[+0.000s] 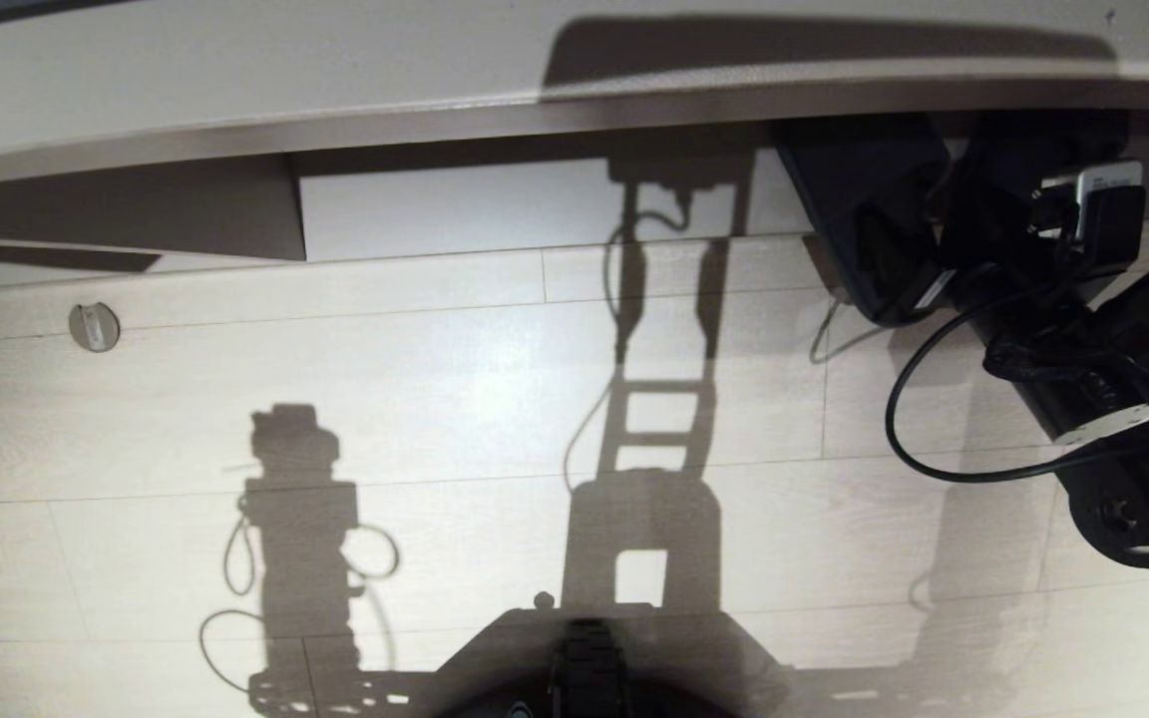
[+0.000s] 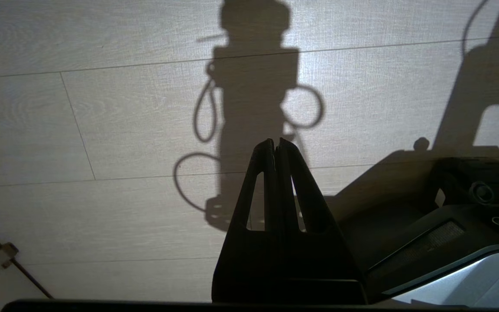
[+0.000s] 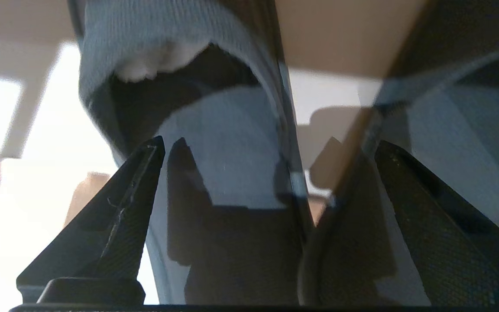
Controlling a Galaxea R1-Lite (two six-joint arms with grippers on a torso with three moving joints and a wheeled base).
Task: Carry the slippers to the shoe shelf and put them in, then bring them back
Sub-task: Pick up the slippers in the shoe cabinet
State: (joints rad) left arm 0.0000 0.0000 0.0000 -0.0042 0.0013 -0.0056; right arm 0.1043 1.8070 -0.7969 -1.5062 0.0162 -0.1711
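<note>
Two black slippers lie side by side with their open heels toward my right wrist camera, the left slipper (image 3: 223, 143) and the right slipper (image 3: 457, 125). My right gripper (image 3: 270, 143) is open, its fingers spread wide on either side of the two heels. In the head view a dark slipper (image 1: 864, 219) lies at the mouth of the shoe shelf (image 1: 435, 125), under its dark edge strip, and my right arm (image 1: 1083, 299) reaches in beside it. My left gripper (image 2: 276, 141) is shut and empty, parked low over the floor.
A round metal disc (image 1: 94, 326) is set in the pale plank floor at the left. A black cable (image 1: 909, 439) loops off the right arm. My base (image 1: 584, 668) fills the lower middle. A small bracket (image 2: 0, 253) sits by a wall edge.
</note>
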